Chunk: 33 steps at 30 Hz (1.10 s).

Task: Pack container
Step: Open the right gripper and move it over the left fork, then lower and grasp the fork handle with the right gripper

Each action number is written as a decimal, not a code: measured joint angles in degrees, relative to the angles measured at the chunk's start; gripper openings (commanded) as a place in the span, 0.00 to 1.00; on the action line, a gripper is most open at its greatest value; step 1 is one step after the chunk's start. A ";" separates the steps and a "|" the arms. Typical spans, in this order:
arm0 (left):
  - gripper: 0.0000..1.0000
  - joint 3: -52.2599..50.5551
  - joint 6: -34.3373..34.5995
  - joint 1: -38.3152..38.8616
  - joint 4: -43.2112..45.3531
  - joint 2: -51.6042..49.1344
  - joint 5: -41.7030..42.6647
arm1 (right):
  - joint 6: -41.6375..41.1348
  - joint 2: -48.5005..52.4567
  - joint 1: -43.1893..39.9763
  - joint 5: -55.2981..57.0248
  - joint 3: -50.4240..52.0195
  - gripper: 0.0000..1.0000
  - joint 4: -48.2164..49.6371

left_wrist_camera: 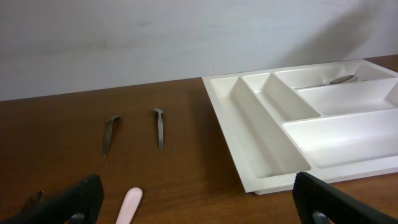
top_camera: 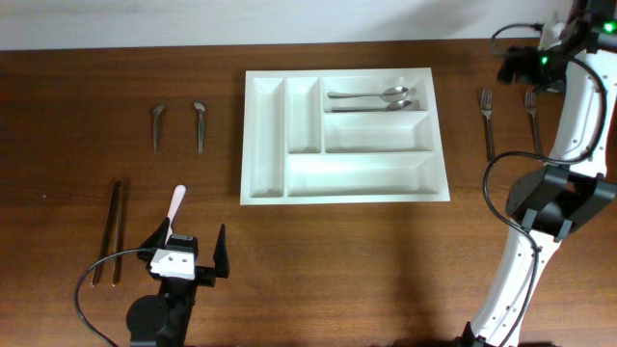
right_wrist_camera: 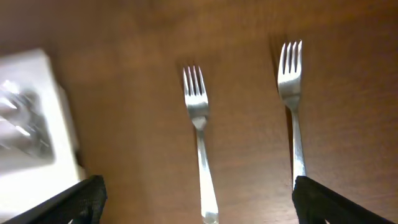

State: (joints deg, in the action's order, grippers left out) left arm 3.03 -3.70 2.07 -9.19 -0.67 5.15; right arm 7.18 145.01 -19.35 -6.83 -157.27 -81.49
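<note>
The container point(top_camera: 347, 196) is a white tray with five compartments in the middle of the table. Two spoons point(top_camera: 371, 100) lie in its top right compartment. Right of it lie two forks, one point(top_camera: 488, 120) nearer the tray and one point(top_camera: 531, 116) further out. My right gripper point(top_camera: 516, 67) hangs open above them; in the right wrist view its jaws point(right_wrist_camera: 199, 186) straddle the nearer fork point(right_wrist_camera: 199, 137), with the other fork point(right_wrist_camera: 292, 106) by the right finger. My left gripper point(top_camera: 188, 249) stands open and empty at the front left, over a pink-handled utensil point(left_wrist_camera: 130, 205).
Two small dark metal utensils point(top_camera: 157, 125) point(top_camera: 200, 123) lie left of the tray. A pair of dark chopsticks point(top_camera: 114, 229) lies at the far left. The tray's near corner point(left_wrist_camera: 261, 180) sits close to my left gripper's right finger point(left_wrist_camera: 329, 199).
</note>
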 measured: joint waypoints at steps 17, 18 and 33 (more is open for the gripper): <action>0.99 0.00 0.00 0.00 0.00 0.00 0.00 | 8.72 0.00 1.14 4.02 18.45 0.99 6.69; 0.99 0.00 0.00 0.00 0.00 0.00 0.00 | 9.14 0.00 1.14 4.04 18.53 0.99 7.23; 0.99 0.00 0.00 0.00 0.00 0.00 0.00 | 10.64 1.29 1.29 4.44 18.56 0.99 8.48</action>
State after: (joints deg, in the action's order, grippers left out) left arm 3.03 -3.70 2.07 -9.19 -0.67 5.15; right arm 17.82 146.30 -18.06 -2.39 -138.72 -73.01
